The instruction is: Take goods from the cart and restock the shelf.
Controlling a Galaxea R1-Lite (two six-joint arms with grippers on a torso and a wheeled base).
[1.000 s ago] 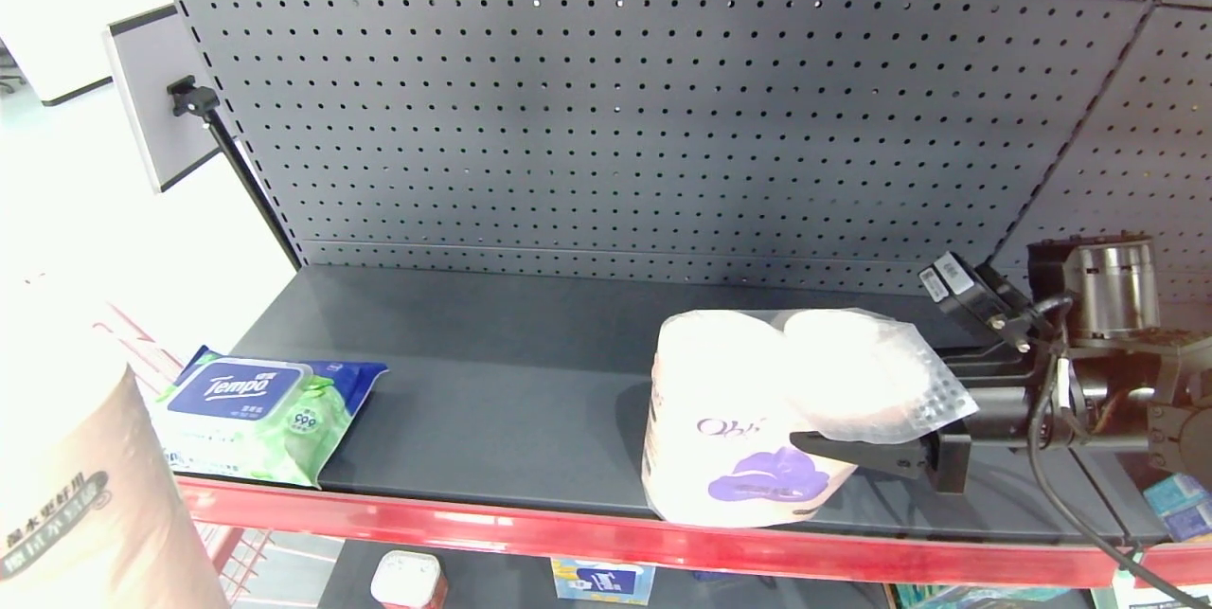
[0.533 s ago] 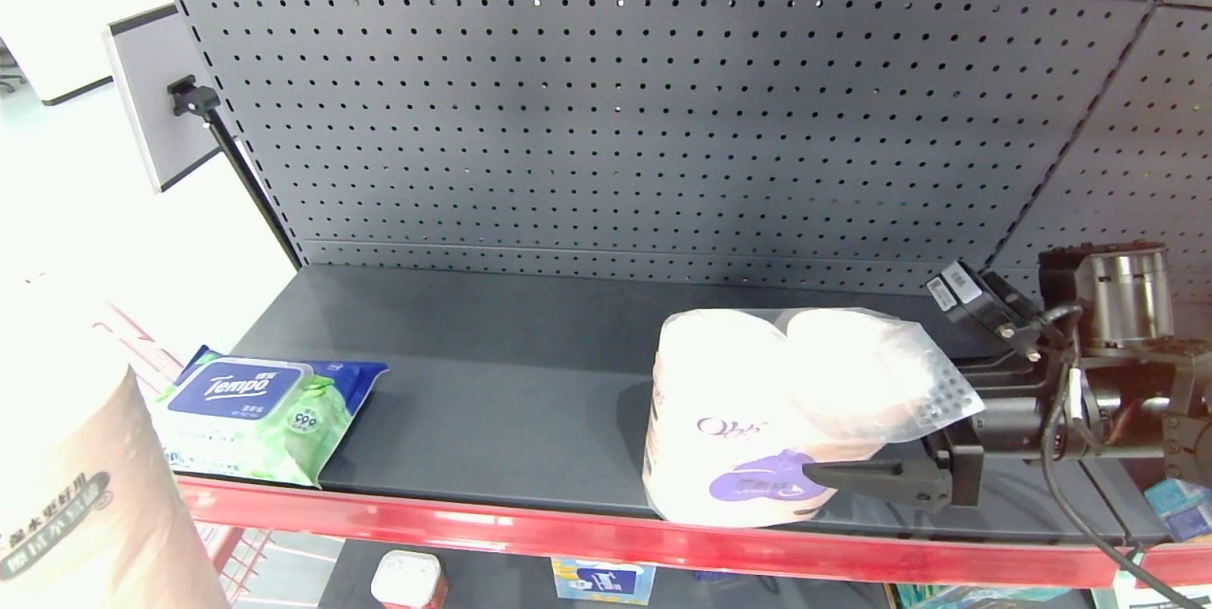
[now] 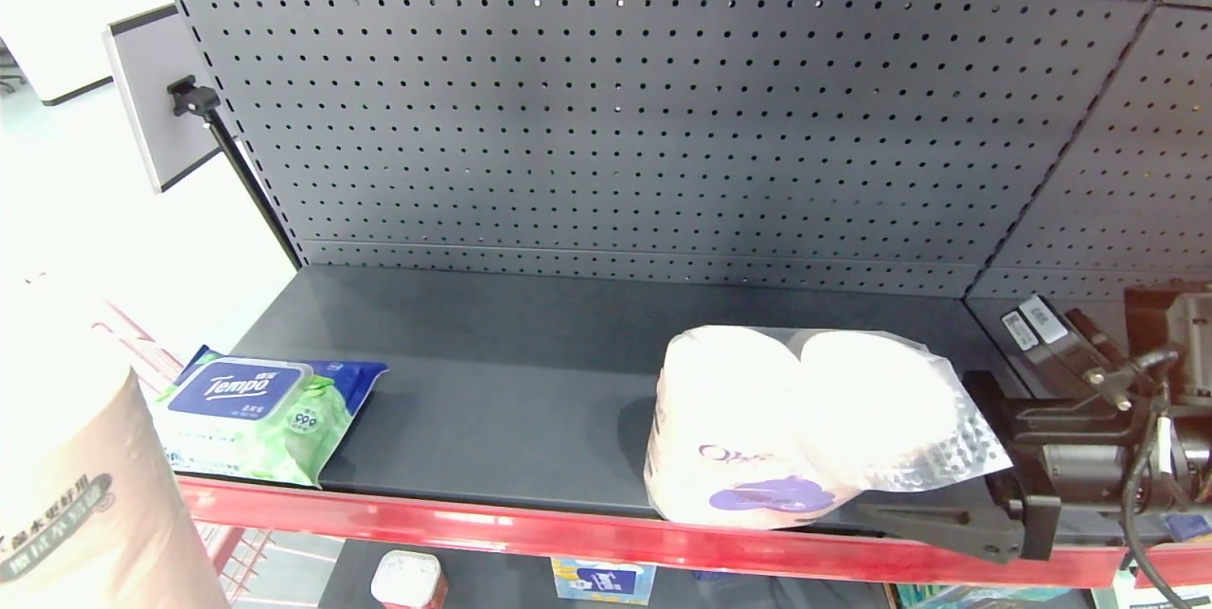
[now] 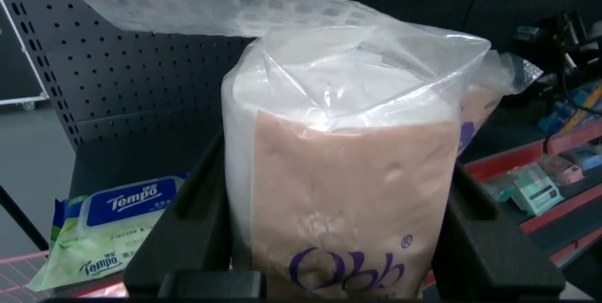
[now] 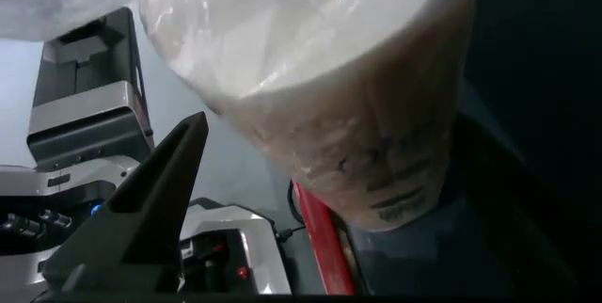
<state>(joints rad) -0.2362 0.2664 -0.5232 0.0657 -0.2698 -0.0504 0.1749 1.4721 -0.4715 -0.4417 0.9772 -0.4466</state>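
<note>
A two-roll toilet paper pack (image 3: 757, 429) in clear plastic with purple print leans forward on the dark shelf (image 3: 492, 382), near its red front edge at the right. My right gripper (image 3: 933, 462) is open just right of the pack, its lower finger (image 3: 947, 526) over the red edge. In the right wrist view one finger (image 5: 141, 218) stands clear beside the pack (image 5: 357, 105). My left gripper (image 4: 334, 209) is shut on a second toilet paper pack (image 4: 339, 171), held low at the left (image 3: 76, 467) in front of the shelf.
A green and blue wet wipes pack (image 3: 265, 415) lies flat at the shelf's front left. The pegboard (image 3: 615, 116) closes the back. A grey sign panel (image 3: 156, 98) juts out at the left. Small boxes (image 3: 603, 581) sit on the shelf below.
My right gripper opened, let go of the pack and drew back to the right. The pack now leans forward on the shelf. The left arm kept still.
</note>
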